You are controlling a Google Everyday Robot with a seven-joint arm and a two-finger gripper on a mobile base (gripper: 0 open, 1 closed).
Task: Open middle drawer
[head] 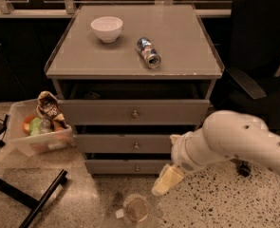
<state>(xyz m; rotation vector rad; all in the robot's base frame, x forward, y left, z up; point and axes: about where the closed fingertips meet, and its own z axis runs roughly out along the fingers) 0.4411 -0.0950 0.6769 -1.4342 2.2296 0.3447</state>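
Pincer (167,180) covers bottom drawer (125,167) corner, arm (234,137) cropped

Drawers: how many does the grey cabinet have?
3, stacked: the top drawer, the middle drawer under it, the bottom drawer lowest. The gripper hangs low beside the bottom drawer.

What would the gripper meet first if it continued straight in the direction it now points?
The gripper, low before the drawers' right side, points down and left. It would probably meet the speckled floor first, near the round clear object, not the middle drawer. Depth is unclear.
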